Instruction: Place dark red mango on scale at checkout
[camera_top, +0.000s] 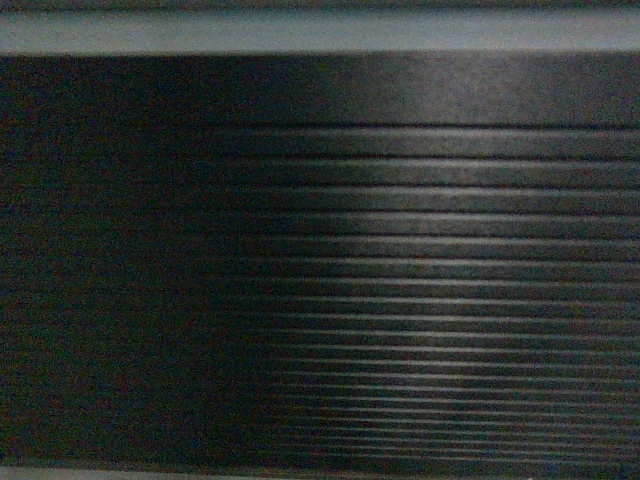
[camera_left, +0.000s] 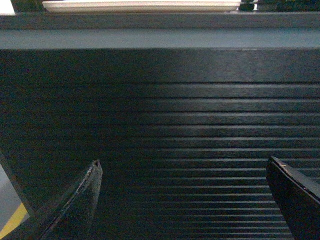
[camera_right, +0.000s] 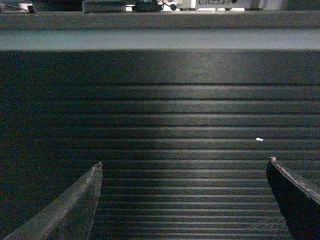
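The checkout's ribbed black front panel fills the head view, with the pale counter edge along the top. In the left wrist view my left gripper is open, facing the same panel, with nothing between its fingers. My right gripper is also open and empty in front of the panel. The dark red mango is out of view. A flat pale slab lies on the counter top; I cannot tell whether it is the scale. Neither gripper shows in the head view.
The counter edge runs above both grippers. Small pale and dark items stand on the counter top at the top of the right wrist view. A strip of floor with a yellow line shows at the lower left.
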